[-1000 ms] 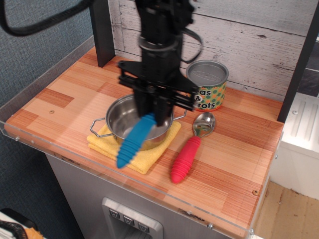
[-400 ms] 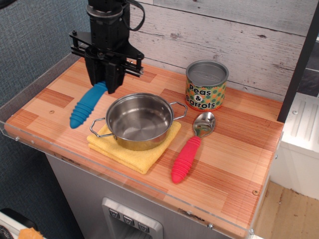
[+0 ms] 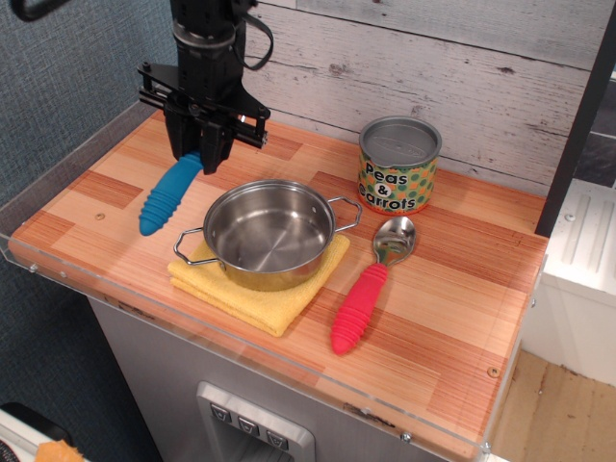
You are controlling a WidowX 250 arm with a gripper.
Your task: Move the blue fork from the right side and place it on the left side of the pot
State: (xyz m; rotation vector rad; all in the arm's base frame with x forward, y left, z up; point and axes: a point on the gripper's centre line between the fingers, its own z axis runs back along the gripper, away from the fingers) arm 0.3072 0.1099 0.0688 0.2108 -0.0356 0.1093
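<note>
The ribbed bright-blue fork (image 3: 169,194) hangs tilted at nine o'clock of the shiny round steel pot (image 3: 267,232), its upper end clenched in my black jaws (image 3: 204,154), handle tip near the wooden surface (image 3: 452,318).

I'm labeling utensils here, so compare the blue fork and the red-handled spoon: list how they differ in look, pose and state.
The blue fork has a bright blue handle; the red-handled spoon has a pinkish-red one.
The fork sits left of the pot; the spoon lies right of it.
The gripper is shut on the fork's upper end, hiding its tines; the spoon lies free, its metal bowl showing.
Both have thick ribbed handles.
</note>
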